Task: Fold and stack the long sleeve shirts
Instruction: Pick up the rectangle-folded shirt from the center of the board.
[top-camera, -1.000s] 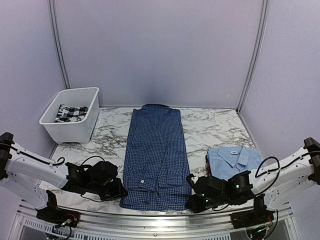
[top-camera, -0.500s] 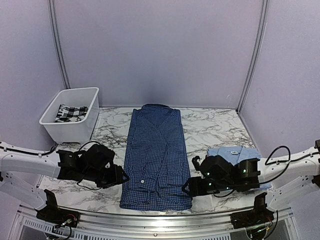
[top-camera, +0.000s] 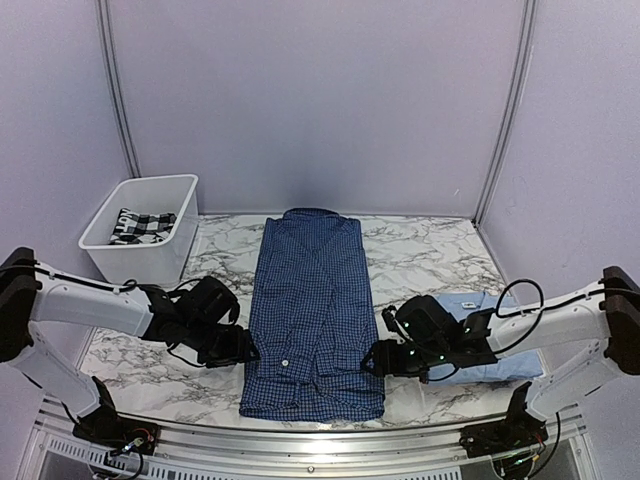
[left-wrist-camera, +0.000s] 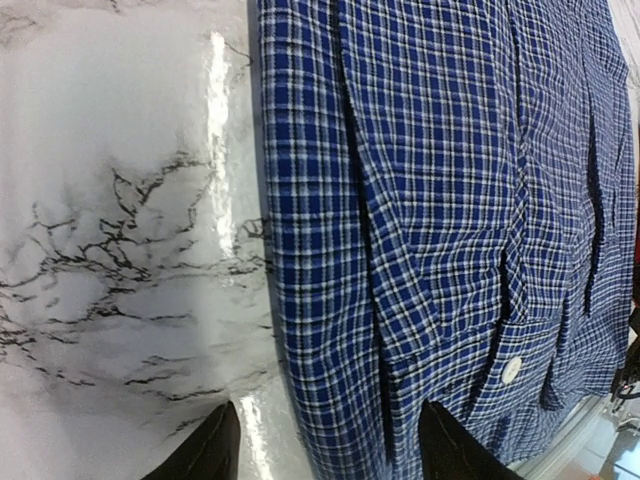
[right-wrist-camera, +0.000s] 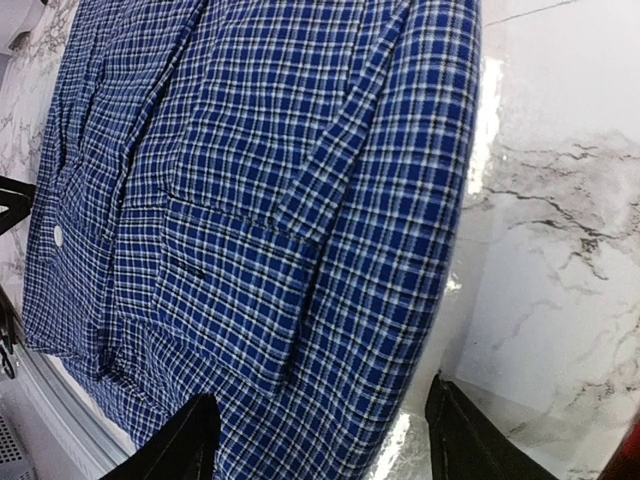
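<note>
The dark blue checked long sleeve shirt (top-camera: 310, 310) lies flat as a long narrow strip down the middle of the marble table, collar at the back. My left gripper (top-camera: 244, 353) is open at its left edge near the hem; in the left wrist view (left-wrist-camera: 330, 455) the fingers straddle that edge of the shirt (left-wrist-camera: 440, 200), holding nothing. My right gripper (top-camera: 372, 358) is open at the right edge; in the right wrist view (right-wrist-camera: 325, 440) it spans the cloth (right-wrist-camera: 250, 180). The folded light blue shirt (top-camera: 465, 302) lies at the right, partly hidden by the right arm.
A white bin (top-camera: 150, 262) stands at the back left with a black-and-white checked cloth (top-camera: 140, 225) inside. Purple walls close in the back and both sides. A metal rail (top-camera: 300, 435) runs along the table's near edge.
Both grippers have opened and let go of the dark blue shirt's near corners, then shifted a little away from the near edge along its sides. The shirt lies as before.
</note>
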